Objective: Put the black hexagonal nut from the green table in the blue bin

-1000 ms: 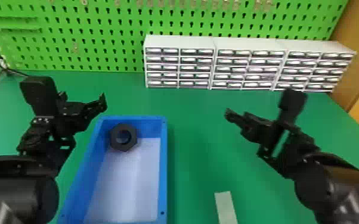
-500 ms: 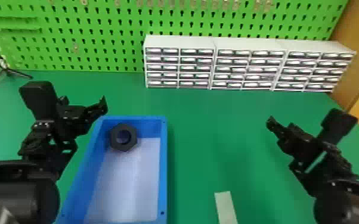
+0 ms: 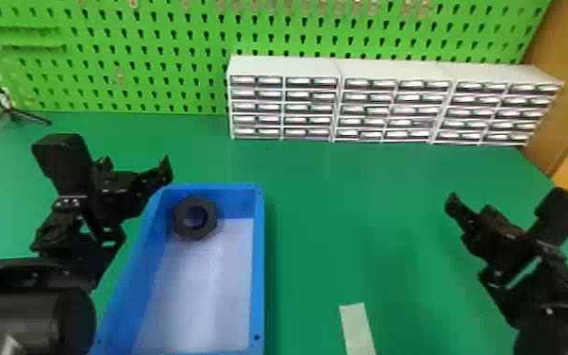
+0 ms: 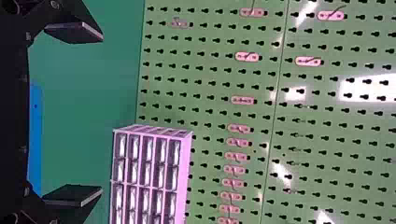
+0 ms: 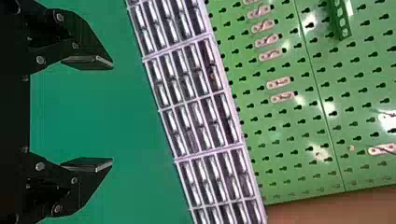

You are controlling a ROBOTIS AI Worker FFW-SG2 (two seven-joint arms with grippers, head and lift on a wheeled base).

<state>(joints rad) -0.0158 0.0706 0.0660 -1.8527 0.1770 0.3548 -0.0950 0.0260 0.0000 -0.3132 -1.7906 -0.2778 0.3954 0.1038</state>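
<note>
At the front of the green table (image 3: pixel 321 212) lies a pale strip (image 3: pixel 357 328), right of the long blue bin (image 3: pixel 258 264). The black hexagonal nut (image 3: pixel 196 233) sits inside that bin, toward its far left corner. The right gripper (image 3: pixel 471 207) has its fingers partly open, holding nothing; the left gripper (image 3: pixel 134 165), near the bin's far left corner, is open wider and empty. Beyond stand white drawer units (image 3: pixel 283 108) before a green pegboard (image 3: pixel 170 56).
</note>
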